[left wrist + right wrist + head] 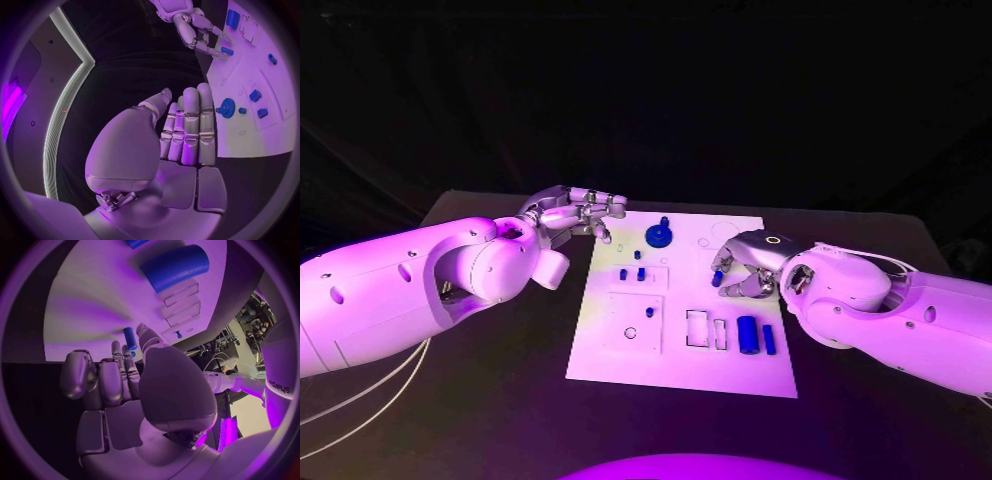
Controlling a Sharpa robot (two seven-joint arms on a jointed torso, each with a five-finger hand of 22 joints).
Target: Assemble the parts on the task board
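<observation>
From the head view, a white board (678, 350) lies in the middle of the black surface (877, 400), with dark room behind it. A blue gear (658, 236) stands near the board's far edge, two small blue pegs (632, 274) lie nearer the robot than it, and a large blue cylinder (749, 334) lies at the board's right side beside two empty rectangular slots. The left robot hand (574, 215) hovers over the board's far left corner, fingers nearly straight, nothing visible in them. The right robot hand (744, 266) sits over the board's right edge, reaching around a small blue pin (718, 279), not yet gripping it.

In the left wrist view, the left robot hand (187, 135) has its fingers straight and side by side, holding nothing, just short of the gear (227, 107) on the board (250, 140). A lit strip runs along the room's wall.

In the right wrist view, the right robot hand (125, 375) has its fingertips around the pin (129, 338) on the board (100, 305), not yet closed, with the cylinder (175, 267) further off.
</observation>
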